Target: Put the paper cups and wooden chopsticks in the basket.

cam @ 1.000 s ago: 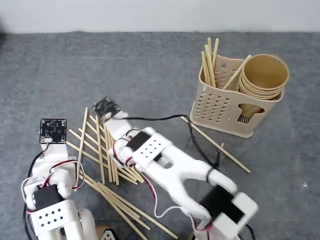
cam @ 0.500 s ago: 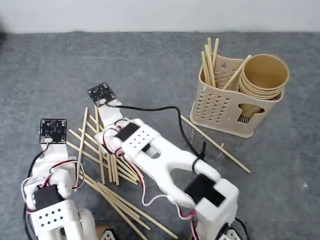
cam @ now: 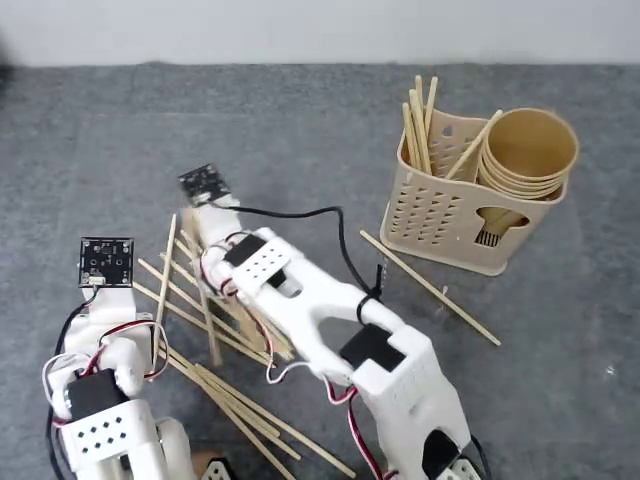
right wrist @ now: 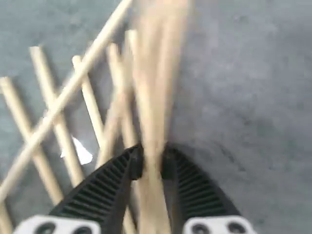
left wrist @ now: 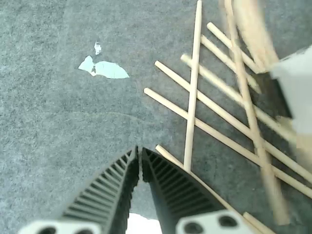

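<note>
When scanning left of centre in the high view, find the right gripper (right wrist: 148, 158) over the scattered pile (cam: 185, 300), jaws narrowed onto a small bundle of wooden chopsticks (right wrist: 151, 97). See the left gripper (left wrist: 140, 152) pressed fully together on nothing, just beside the pile's edge. Find the basket (cam: 440, 225) at upper right, with stacked paper cups (cam: 530, 150) in its right compartment, upright chopsticks (cam: 418, 120) in its left, and one stray chopstick (cam: 430, 285) on the table (cam: 560, 330) just below it.

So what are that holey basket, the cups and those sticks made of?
The basket seems moulded plastic, matte beige, with rows of holes. The cups look like paper: tan, thin stacked rims. The sticks look like bare wood, pale and dull.
</note>
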Controlling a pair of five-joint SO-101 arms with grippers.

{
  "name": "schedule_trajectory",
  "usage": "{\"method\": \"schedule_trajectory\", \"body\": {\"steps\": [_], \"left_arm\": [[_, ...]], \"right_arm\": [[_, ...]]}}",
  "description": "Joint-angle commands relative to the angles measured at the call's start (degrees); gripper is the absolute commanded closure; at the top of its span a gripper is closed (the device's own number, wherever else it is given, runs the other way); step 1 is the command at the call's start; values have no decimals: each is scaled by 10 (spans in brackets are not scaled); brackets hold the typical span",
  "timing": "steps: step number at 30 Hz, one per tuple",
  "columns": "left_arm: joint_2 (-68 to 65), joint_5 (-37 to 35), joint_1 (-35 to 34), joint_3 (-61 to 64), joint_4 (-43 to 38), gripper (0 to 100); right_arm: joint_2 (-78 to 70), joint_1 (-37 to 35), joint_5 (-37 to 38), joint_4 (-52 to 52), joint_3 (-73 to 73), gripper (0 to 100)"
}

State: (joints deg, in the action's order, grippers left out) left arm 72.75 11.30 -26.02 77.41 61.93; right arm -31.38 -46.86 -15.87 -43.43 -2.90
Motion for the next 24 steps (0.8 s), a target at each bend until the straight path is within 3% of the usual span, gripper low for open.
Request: {"method": "schedule_trajectory", "body": {"steps": [1,11,24], "left_arm": [[8,-5,-4,-14,-13,986],[8,-5,-4,-13,-13,986],[8,-5,-4,-12,-13,986]], "right_arm": [[7,20,11,-51,-23,980],[36,47,24,-158,-21,991],[276,125,73,-335,-19,991]]}}
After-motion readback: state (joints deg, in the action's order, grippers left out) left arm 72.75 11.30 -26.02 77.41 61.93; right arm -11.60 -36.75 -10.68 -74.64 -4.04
